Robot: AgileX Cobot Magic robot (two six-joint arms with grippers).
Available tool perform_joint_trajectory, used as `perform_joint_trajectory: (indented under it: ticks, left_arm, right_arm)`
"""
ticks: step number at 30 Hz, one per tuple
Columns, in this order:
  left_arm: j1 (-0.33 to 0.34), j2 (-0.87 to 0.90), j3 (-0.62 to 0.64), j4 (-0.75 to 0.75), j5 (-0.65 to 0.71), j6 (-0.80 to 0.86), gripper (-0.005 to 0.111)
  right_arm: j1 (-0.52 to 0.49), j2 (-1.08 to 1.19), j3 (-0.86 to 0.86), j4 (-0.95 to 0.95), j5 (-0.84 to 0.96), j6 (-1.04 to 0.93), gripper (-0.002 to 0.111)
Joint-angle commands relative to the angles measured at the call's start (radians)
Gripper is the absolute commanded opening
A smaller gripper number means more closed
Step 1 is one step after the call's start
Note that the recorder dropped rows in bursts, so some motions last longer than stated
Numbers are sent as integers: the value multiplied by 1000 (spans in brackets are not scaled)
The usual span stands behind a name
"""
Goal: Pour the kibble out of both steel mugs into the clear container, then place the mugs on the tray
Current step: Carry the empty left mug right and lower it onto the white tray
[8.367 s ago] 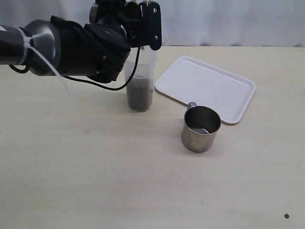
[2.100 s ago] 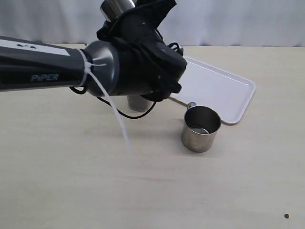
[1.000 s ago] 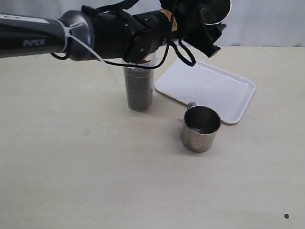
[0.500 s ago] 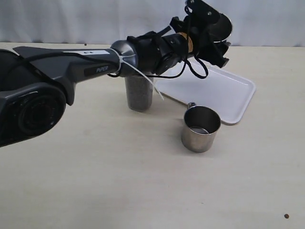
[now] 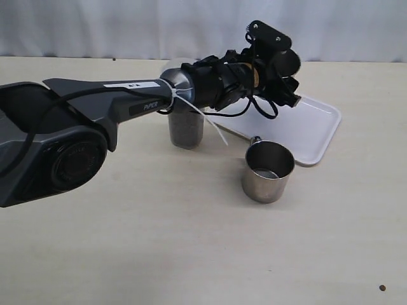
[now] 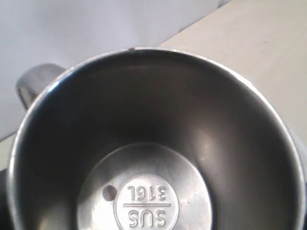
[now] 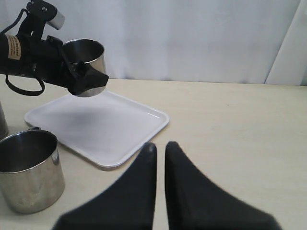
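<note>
Kibble (image 5: 187, 130) sits in the clear container (image 5: 173, 121); left pincer (image 7: 84, 79) grasps an emptied steel mug (image 6: 153, 143) above the tray (image 5: 318, 127). Second mug (image 5: 268, 171), seemingly empty, stands beside the tray, unplaced; right pincer (image 7: 159, 158) idles clenched.

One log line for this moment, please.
left pincer: holds empty steel mug above tray | right pincer: shut, empty | second mug: on table | clear container: kibble inside

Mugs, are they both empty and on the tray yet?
Kibble sits in the clear container. The left pincer holds one empty steel mug above the tray, not set down. The other mug, apparently empty too, stands on the table beside the tray, still to move.
</note>
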Motion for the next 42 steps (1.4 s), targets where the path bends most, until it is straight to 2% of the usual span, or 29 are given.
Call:
perform_joint_trajectory:
  ticks: [1, 16, 18, 23, 35, 42]
  left_arm:
    - [1, -3, -12, -42, 7, -9, 0]
    - [17, 46, -12, -84, -3, -9, 1]
    - [23, 48, -12, -91, -5, -9, 6]
    - [28, 48, -12, -93, 3, -9, 28]
    - [34, 48, -12, -112, 5, -9, 59]
    - [36, 48, -12, -112, 7, -9, 62]
  right_arm:
    - [2, -3, 4, 3, 2, -7, 5]
    - [2, -3, 4, 3, 2, -7, 5]
    - [2, -3, 4, 3, 2, -7, 5]
    - [2, -3, 4, 3, 2, -7, 5]
    - [2, -3, 4, 3, 2, -7, 5]
    - [2, -3, 4, 3, 2, -7, 5]
